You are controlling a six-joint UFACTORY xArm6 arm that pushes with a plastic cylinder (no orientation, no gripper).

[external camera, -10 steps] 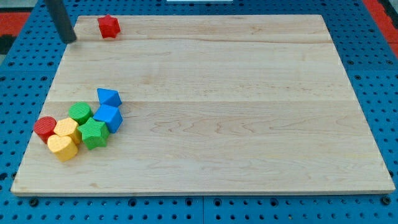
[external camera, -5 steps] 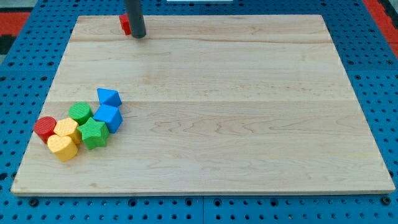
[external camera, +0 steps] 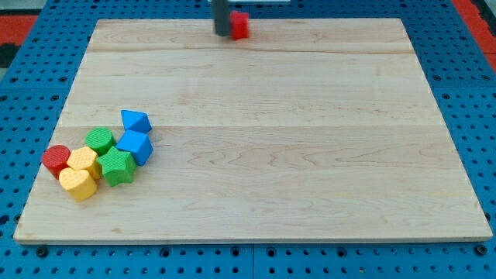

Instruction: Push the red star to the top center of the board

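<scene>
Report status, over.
My tip against red star's left side. Star at the board's top edge, near center. Nothing in the way; other blocks clustered far lower left.

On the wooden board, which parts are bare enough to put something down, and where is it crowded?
The whole middle and the view's right side of the board are bare, from the red star and my tip at the top edge down to the bottom edge. It is crowded at the lower left: blue blocks, green blocks, yellow blocks and a red cylinder cluster there.
</scene>
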